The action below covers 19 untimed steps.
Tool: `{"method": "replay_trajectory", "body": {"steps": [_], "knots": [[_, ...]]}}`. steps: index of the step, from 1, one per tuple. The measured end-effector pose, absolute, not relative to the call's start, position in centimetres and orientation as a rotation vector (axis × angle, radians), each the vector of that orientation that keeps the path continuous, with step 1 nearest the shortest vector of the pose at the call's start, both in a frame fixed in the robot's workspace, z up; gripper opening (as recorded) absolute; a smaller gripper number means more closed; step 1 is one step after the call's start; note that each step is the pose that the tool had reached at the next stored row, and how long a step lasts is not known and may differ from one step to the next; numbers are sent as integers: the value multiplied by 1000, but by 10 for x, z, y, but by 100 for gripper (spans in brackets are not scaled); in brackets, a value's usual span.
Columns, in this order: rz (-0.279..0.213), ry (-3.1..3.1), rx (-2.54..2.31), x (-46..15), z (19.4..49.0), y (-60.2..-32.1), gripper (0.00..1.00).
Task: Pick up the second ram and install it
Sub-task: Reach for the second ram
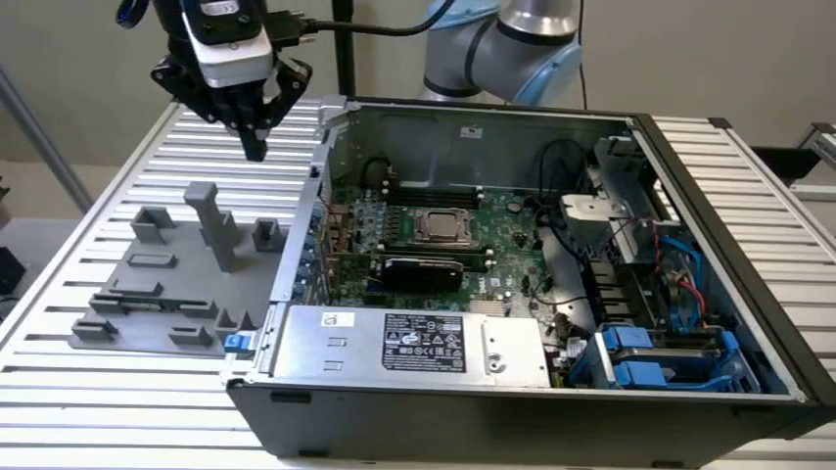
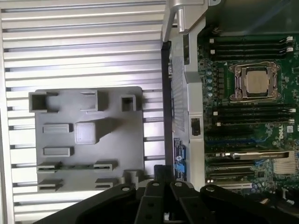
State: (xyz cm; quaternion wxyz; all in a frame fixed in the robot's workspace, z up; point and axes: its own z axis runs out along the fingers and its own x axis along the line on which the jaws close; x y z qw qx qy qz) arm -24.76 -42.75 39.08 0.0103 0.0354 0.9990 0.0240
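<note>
Second ram (image 1: 151,305), the thin green memory stick with dark chips, stands edge-on in the slotted blocks of the grey plastic fixture plate (image 1: 170,279), on the side nearest the exterior camera. That plate lies on the ribbed aluminium table (image 1: 78,392).

Up in the air, the black two-finger gripper (image 1: 254,147) hangs near the case's back corner, well apart from the stick. Its fingertips are pinched together with nothing between them.

Over on the exterior view's right is the open dark computer case (image 1: 523,421). It holds the green motherboard (image 1: 510,220) with its silver processor socket (image 1: 444,227), a silver power supply box (image 1: 411,343) and blue drive brackets (image 1: 627,343).

Long black memory slots (image 2: 247,114) run on both sides of the socket, and it is hard to make out whether any is filled. In the wrist view the gripper's own linkage covers one corner of the plate, and the case is cut off partway.
</note>
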Motion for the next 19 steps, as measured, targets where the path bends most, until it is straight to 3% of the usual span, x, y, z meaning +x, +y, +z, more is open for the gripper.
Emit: {"method": "replay_trajectory", "body": {"steps": [19], "knots": [[75, 3118, 110, -334, 368, -443, 0]]}}
